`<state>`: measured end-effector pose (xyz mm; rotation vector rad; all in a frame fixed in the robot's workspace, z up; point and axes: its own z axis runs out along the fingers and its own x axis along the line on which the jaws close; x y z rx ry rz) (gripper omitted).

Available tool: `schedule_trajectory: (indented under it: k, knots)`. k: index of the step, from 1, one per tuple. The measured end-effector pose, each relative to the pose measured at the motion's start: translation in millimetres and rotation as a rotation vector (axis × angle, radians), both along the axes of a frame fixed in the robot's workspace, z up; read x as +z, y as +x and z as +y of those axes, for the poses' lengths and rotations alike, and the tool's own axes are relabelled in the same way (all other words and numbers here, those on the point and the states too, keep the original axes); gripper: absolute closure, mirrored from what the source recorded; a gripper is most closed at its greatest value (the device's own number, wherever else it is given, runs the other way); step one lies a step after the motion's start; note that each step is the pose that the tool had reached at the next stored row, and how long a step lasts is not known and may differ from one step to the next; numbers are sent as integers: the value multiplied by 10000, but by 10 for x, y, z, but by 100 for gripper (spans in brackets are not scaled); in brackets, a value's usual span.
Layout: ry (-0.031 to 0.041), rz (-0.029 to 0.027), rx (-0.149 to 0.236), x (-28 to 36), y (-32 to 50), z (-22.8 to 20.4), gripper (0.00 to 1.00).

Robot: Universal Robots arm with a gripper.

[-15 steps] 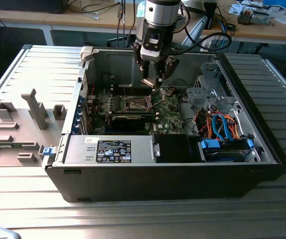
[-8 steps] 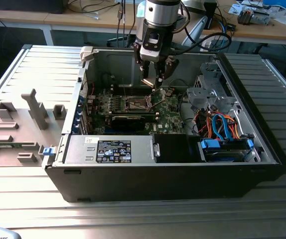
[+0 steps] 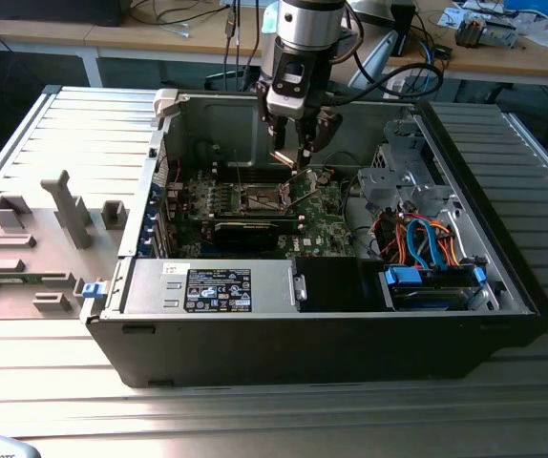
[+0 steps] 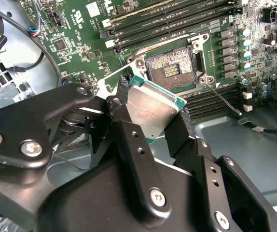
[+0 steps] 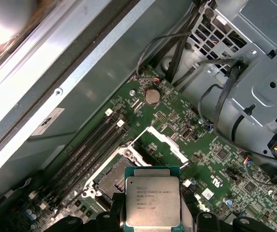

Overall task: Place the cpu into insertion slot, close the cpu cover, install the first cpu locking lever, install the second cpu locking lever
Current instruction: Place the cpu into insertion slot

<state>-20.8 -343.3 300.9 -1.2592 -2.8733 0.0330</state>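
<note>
Fixture plate (image 3: 35, 239): grey, with upright blocks; it lies on the surface (image 3: 255, 420), well apart from the tool (image 3: 298, 148), toward the exterior view's left.
Computer case (image 3: 331, 324): it lies open, and the tool hangs inside it over the green motherboard (image 3: 322, 224).
Tool: closed on the cpu (image 4: 153, 108); in the second wrist view the two black fingers (image 4: 129, 133) press on two opposite edges of the chip.
Cpu: between the fingertips, grey metal top visible in both wrist views, held over the board and not seated in the socket.
Insertion slot (image 4: 170, 70): just beyond the fingertips, with the dark centre uncovered.
Cpu cover (image 5: 170, 143): silvery frame lifted up, beside the slot, on its right in the exterior view.
Locking lever (image 4: 223, 99): thin rod, free, near the slot's corner.
Drive cage (image 3: 398, 181): silvery, toward the exterior view's right of the tool, near orange and blue cables (image 3: 417, 239).
</note>
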Motion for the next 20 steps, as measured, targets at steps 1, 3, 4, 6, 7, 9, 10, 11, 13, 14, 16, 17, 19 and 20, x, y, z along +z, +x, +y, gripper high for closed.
schedule_trajectory:
  k: [1, 3, 4, 6, 7, 9, 10, 11, 13, 14, 16, 17, 19, 20]
  knots:
    - [0, 0, -25, 0, 0, 0, 46]
    - [-1, 0, -112, 0, 0, 0, 46]
    - [-1, 0, -140, 0, 0, 0, 46]
    - [-1, 0, -187, 0, 0, 0, 46]
    - [-1, 0, -205, 0, 0, 0, 46]
    - [-2, 0, -243, 0, 0, 0, 46]
    - [-2, 0, -263, 0, 0, 0, 46]
    - [-3, 0, -279, 0, 0, 0, 46]
    - [-4, 0, -326, 0, 0, 0, 46]
    - [-4, 0, -344, 0, 0, 0, 46]
    - [-4, 0, -388, 0, 0, 0, 46]
    - [-4, 0, -405, 0, 0, 0, 46]
    - [-4, 0, -456, 0, 0, 0, 46]
    - [-5, 0, -493, 0, 0, 0, 46]
